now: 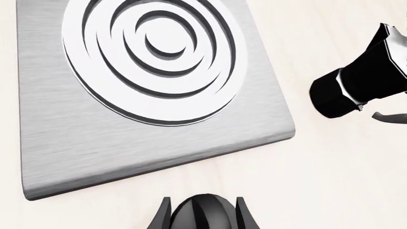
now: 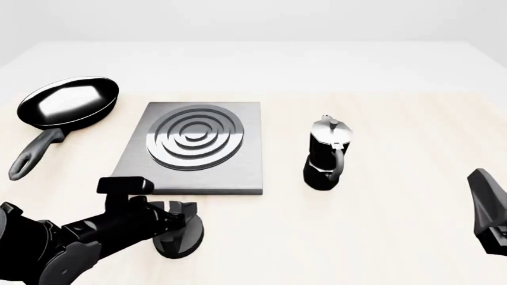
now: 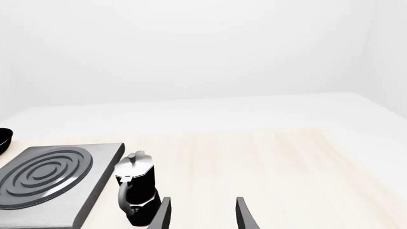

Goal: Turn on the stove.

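The stove (image 2: pixel 198 148) is a flat grey square slab with a raised ring burner, at the middle left of the table; it also shows in the left wrist view (image 1: pixel 127 109) and the right wrist view (image 3: pixel 51 179). A small black round knob (image 2: pixel 179 242) sits on the table just in front of it. My left gripper (image 2: pixel 180 215) is right over the knob, and in the left wrist view (image 1: pixel 203 205) its fingers stand on either side of the knob (image 1: pixel 203 214), spread wide. My right gripper (image 2: pixel 485 205) is open and empty at the right edge, far from the stove, as the right wrist view (image 3: pixel 202 210) shows.
A black frying pan (image 2: pixel 67 104) lies left of the stove with its handle toward me. A black moka pot (image 2: pixel 326 157) stands right of the stove; it also shows in the left wrist view (image 1: pixel 362 78) and the right wrist view (image 3: pixel 137 188).
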`<action>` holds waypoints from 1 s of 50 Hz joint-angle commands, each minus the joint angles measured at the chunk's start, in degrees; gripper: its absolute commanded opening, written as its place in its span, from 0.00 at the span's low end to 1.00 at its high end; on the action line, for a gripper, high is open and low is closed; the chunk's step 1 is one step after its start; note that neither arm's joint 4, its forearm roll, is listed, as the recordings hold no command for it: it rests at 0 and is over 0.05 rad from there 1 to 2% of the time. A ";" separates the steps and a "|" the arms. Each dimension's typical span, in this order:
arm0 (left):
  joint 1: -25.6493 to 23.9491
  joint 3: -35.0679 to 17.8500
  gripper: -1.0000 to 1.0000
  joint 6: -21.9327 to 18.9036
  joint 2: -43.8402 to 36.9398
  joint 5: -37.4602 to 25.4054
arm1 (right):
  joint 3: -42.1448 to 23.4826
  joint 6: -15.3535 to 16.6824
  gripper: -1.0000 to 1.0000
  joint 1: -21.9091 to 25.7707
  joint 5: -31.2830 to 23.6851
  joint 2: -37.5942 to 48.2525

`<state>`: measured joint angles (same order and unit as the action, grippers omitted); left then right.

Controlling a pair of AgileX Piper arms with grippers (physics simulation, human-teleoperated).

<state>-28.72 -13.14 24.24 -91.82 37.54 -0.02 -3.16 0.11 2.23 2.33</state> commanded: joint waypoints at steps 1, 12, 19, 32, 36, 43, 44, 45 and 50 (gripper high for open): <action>6.65 1.31 1.00 -4.48 3.62 -3.67 | 0.00 0.03 1.00 0.09 0.52 0.63; 9.85 1.28 1.00 -6.51 8.56 -6.89 | 0.01 0.02 1.00 0.16 0.55 0.70; 10.33 1.41 1.00 -6.51 8.89 -6.74 | 0.00 0.03 1.00 0.16 0.32 0.45; 11.25 2.10 1.00 -6.41 8.56 -6.01 | 0.01 0.11 1.00 0.20 0.12 0.32; 11.31 2.12 1.00 -6.42 8.82 -6.14 | 0.01 0.12 1.00 0.20 -0.07 0.11; 11.34 1.96 1.00 -7.20 11.85 -8.05 | 0.01 0.18 1.00 0.17 -0.09 0.04; 11.51 2.15 1.00 -8.52 14.50 -8.95 | 0.01 0.17 1.00 0.19 0.01 0.17; 11.49 2.15 1.00 -8.89 15.58 -9.51 | 0.01 0.17 1.00 0.20 0.03 0.18; 10.88 2.19 1.00 -9.81 28.01 -15.10 | 0.01 0.17 1.00 0.30 0.44 0.77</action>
<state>-17.67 -11.06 16.21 -76.19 28.11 -0.01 -3.00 0.32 2.35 2.64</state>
